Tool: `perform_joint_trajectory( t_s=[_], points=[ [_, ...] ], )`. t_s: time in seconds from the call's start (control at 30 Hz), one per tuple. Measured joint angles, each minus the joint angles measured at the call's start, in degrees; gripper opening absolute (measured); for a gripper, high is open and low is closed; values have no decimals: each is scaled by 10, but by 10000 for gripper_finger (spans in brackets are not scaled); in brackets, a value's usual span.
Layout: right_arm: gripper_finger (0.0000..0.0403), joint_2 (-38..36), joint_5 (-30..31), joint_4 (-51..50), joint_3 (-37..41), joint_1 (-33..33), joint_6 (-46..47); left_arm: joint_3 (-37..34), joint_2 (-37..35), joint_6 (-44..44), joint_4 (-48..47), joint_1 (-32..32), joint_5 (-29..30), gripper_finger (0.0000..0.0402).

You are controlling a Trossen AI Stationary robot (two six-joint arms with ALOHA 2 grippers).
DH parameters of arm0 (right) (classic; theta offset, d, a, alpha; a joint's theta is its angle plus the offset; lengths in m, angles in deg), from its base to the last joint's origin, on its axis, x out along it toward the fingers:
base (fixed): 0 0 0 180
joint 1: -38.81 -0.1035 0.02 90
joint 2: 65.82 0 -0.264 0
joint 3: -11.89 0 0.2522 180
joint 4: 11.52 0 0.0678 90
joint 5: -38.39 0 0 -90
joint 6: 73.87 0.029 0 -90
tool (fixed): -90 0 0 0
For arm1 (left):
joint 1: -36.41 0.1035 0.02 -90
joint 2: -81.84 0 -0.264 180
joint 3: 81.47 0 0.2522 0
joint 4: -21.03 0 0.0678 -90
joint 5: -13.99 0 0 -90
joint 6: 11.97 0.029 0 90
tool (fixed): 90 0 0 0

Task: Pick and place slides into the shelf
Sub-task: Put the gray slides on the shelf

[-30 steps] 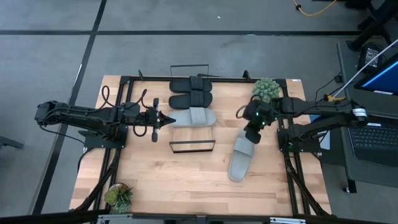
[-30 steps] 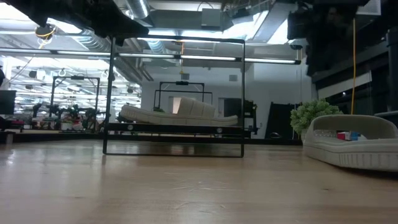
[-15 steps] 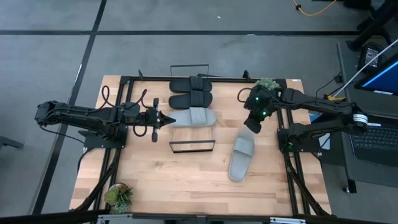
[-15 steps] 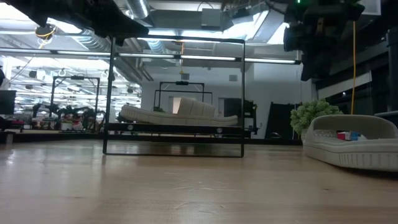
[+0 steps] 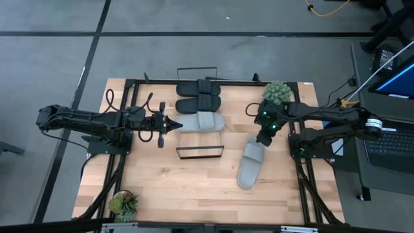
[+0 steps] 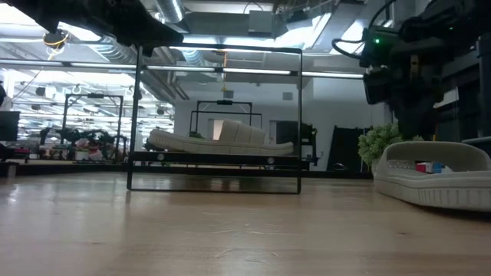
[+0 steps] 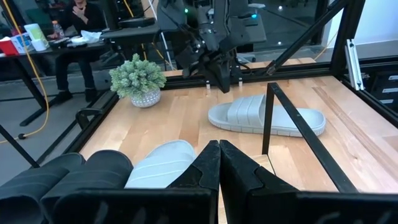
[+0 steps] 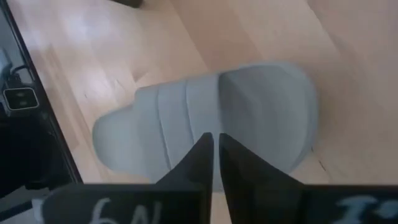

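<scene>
1. Our left gripper (image 5: 176,123), fingers pressed together and empty, waits at the left edge of the shelf (image 5: 200,151), tips well above the grey slide (image 5: 204,122) there.
2. On the shelf lie two black slides (image 5: 198,97) and that grey one: smooth moulded foam, ribbed straps.
3. Right of the shelf, the last grey slide (image 5: 249,163) lies on the wooden tabletop (image 5: 162,188).
4. Our right gripper (image 5: 263,138) hovers over its strap end, fingers nearly together, holding nothing. We judge the next move: spread, descend, pinch the strap.
</scene>
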Motion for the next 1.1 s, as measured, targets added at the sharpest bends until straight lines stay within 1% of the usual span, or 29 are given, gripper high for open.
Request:
perform_joint_trajectory(
  t_s=[0.13,0.4,0.53,0.6,0.7,0.93,1.1],
  points=[
    [56,0,-1,7,1,0,-1,0,0,0,0,0,-1,0],
    [133,0,1,10,-1,-2,-18,0,0,0,0,0,-1,0],
    [157,0,1,10,-1,-2,-18,0,0,-1,0,0,-1,0],
    [165,0,2,10,-1,-2,-18,0,0,-1,0,0,-1,0],
    [171,0,25,11,-1,-6,-18,0,0,-1,0,0,-1,0],
    [173,0,66,14,-1,-31,-17,0,0,-1,0,0,-1,0],
    [173,1,106,17,-1,-59,11,0,0,-2,0,0,-1,0]
  ],
)
